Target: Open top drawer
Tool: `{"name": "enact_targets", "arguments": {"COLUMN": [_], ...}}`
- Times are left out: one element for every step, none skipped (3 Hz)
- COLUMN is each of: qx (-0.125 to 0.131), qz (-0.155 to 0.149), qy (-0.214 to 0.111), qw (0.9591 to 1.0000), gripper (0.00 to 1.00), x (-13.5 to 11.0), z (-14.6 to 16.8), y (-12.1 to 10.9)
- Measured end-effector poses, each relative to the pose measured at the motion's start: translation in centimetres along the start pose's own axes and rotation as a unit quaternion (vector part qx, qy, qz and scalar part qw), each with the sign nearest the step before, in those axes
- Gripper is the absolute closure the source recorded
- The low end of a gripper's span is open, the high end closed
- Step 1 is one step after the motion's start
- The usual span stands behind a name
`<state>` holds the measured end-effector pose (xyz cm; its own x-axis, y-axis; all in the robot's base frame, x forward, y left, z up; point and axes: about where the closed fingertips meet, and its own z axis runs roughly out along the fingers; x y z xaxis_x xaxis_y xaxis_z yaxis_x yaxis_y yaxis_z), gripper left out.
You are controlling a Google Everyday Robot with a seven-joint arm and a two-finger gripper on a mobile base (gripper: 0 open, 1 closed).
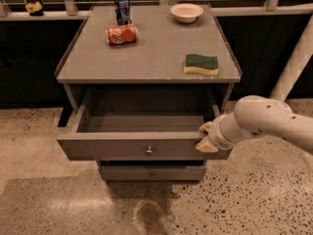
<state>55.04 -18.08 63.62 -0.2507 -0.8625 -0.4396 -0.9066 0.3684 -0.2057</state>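
Observation:
The top drawer point(122, 147) of the grey cabinet stands pulled well out, its plain grey inside showing and bare. Its small round metal knob point(149, 151) sits at the middle of the front. My gripper point(205, 137) comes in from the right on a white arm and sits at the right end of the drawer front, at its top edge. A narrower drawer point(152, 173) below is closed.
On the cabinet top point(146, 58) lie a green and yellow sponge point(201, 64), a red can on its side point(121, 34), an upright blue can point(122, 8) and a white bowl point(186, 12). A white post point(293, 67) stands at the right. The floor is speckled stone.

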Motion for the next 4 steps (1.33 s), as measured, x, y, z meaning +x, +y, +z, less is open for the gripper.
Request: {"name": "enact_targets", "arguments": {"qx": [0.000,-0.003,-0.003,-0.007], "qz": [0.000,-0.004,-0.004,-0.005], "qy": [0.000,0.000,0.000,0.001], "qw": [1.0000,1.0000,1.0000,1.0000], "gripper": [1.00,1.00,1.00,1.00], "x": [-0.1,0.2,0.1,0.5], "z": [-0.2,-0.2,-0.4,-0.5], "y": [0.0,0.8,0.7,1.6]}}
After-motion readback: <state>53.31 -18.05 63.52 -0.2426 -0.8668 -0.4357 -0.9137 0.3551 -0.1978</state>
